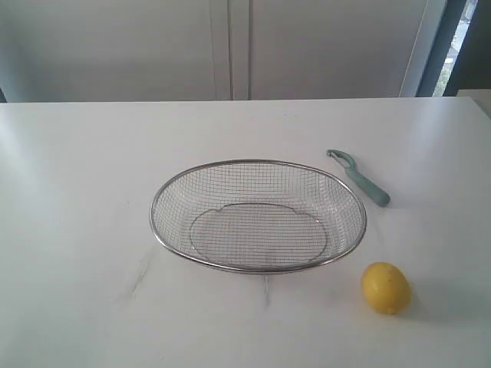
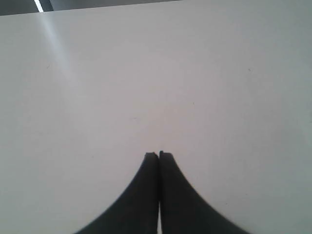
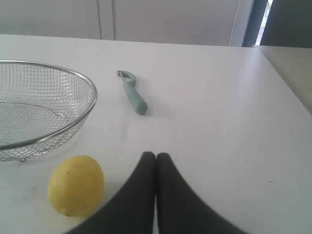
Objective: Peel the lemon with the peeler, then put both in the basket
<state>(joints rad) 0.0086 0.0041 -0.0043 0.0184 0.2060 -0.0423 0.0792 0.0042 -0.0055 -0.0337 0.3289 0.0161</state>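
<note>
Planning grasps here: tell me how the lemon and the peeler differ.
The lemon is plump and round-oval; the peeler is slim and long. The lemon is bright yellow all over; the peeler has a teal handle and a metal head. In the exterior view the lemon lies nearer the camera, the peeler farther back. Both rest on the table, outside the basket.

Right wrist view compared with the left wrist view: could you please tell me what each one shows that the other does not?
Only the right wrist view shows the lemon, the peeler lying apart from it, part of the wire basket, and the right gripper. Only the left wrist view shows the left gripper and a bright streak of light at one corner. Both show a white table and a pair of dark fingers pressed together.
</note>
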